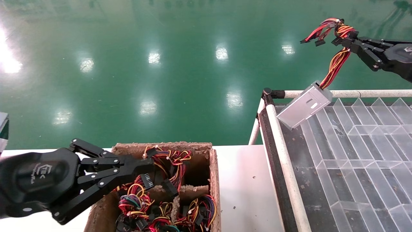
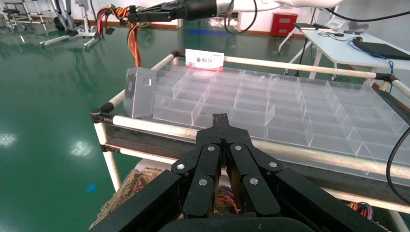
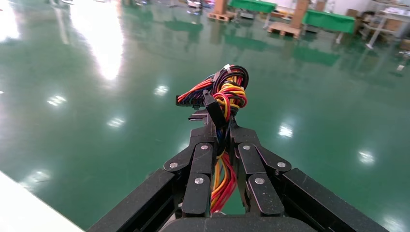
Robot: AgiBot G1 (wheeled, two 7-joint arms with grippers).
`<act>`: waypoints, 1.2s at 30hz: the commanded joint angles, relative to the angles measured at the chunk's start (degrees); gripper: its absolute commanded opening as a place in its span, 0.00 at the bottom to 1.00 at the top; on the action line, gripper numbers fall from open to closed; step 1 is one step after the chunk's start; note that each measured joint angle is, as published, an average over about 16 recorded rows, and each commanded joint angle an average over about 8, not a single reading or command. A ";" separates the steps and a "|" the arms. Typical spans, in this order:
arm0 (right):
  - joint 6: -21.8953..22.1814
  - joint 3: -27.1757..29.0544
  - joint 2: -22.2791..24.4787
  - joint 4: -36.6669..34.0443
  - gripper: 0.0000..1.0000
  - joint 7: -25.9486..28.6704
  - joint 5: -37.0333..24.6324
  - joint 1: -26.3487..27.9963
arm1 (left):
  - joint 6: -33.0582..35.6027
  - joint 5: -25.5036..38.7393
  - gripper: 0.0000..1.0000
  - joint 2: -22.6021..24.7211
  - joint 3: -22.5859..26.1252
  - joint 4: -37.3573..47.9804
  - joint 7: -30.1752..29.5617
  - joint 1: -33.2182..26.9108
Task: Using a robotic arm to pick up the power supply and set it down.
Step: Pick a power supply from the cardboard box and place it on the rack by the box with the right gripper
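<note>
My right gripper (image 1: 349,40) is shut on the red, yellow and orange wire bundle (image 1: 334,64) of the power supply (image 1: 304,104), high at the far right. The silver-grey box hangs tilted from its wires, its lower end at the far-left corner of the clear divided tray (image 1: 370,135); I cannot tell if it touches. In the right wrist view the wire bundle (image 3: 227,92) runs between the closed fingers of that gripper (image 3: 221,128). The left wrist view shows the power supply (image 2: 138,92) at the tray's corner. My left gripper (image 1: 149,164) is shut with nothing in it, over a cardboard box.
A cardboard box (image 1: 214,174) full of several coloured wire bundles sits on the white table (image 1: 241,187). The tray rests on a rack with white tube rails (image 1: 283,145). A red-and-white label card (image 2: 204,60) stands at the tray's far edge. Green floor lies beyond.
</note>
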 commanded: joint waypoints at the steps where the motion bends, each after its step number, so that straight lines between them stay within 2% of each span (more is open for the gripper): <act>1: 2.20 -0.12 -0.49 -0.92 0.00 -0.62 -0.29 0.51 | 0.00 0.00 0.00 0.00 0.00 0.00 0.00 0.00; 19: 7.67 -0.80 -3.29 -2.72 0.00 -3.91 -1.43 2.82 | 0.00 0.00 0.00 0.00 0.00 0.00 0.00 0.00; 36: 2.59 -2.00 -8.03 -3.06 0.00 -4.77 -3.02 2.43 | 0.00 0.00 0.00 0.00 0.00 0.00 0.00 0.00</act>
